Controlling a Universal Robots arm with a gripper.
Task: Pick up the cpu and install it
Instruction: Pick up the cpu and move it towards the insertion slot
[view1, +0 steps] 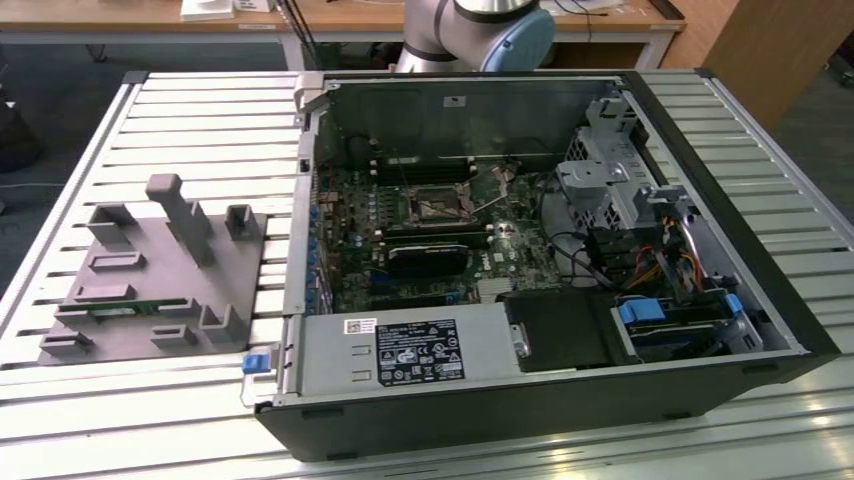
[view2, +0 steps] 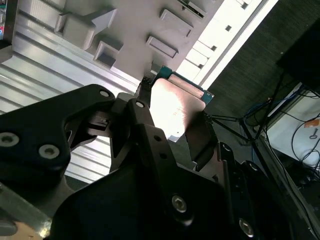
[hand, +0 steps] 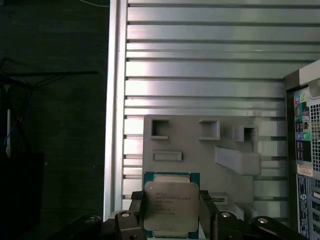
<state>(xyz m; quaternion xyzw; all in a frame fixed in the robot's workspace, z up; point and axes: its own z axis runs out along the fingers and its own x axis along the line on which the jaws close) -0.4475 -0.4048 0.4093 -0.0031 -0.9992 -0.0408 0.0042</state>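
Your fingers (hand: 206, 212) grip the cpu (hand: 171, 207) by opposite edges; treat it as light, stiff, slick-topped, probably fragile underneath.

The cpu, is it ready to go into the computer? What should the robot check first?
1. Gripper shut on the cpu, pinching two opposite edges: ok.
2. Cpu sitting straight in the grip, not tilted: ok, going by the first wrist view.
3. Cpu held clear above the grey holder: ok.
4. Computer case open, so the board can be reached: ok.
5. Socket open and empty: ok.
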